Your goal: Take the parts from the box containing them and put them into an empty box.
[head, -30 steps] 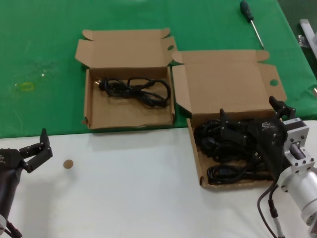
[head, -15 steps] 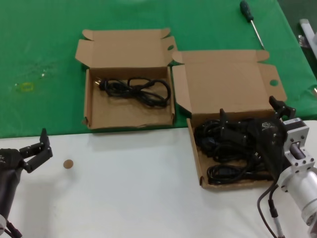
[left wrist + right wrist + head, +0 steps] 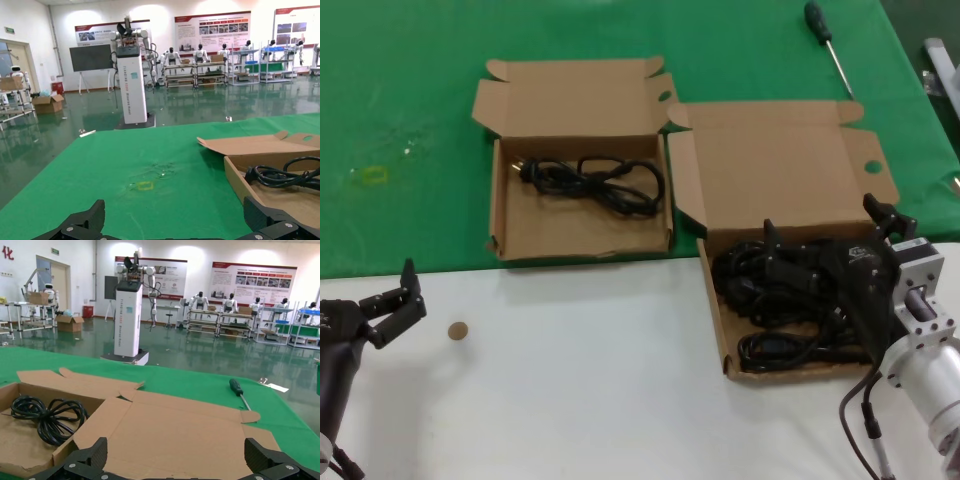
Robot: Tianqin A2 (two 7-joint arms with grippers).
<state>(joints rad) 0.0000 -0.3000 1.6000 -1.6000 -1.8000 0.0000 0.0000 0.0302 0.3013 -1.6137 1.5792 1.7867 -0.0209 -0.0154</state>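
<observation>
The larger cardboard box [image 3: 720, 320] with a big lid panel [image 3: 175, 435] holds several black coiled power cords [image 3: 775, 345]. My right gripper [image 3: 828, 228] hangs over those cords, jaws wide open with nothing between them; its own view [image 3: 177, 455] faces the lid panel. The smaller box [image 3: 505, 215] with a short lid holds one coiled cord [image 3: 595, 182], which also shows in the right wrist view [image 3: 47, 417] and the left wrist view [image 3: 285, 175]. My left gripper [image 3: 395, 305] is open and empty over the white table at the near left, apart from both boxes.
A black-handled screwdriver [image 3: 825, 40] lies on the green cloth at the back right, also in the right wrist view [image 3: 237, 390]. A small brown disc [image 3: 457, 330] lies on the white table near my left gripper. The two boxes stand side by side with their lids touching.
</observation>
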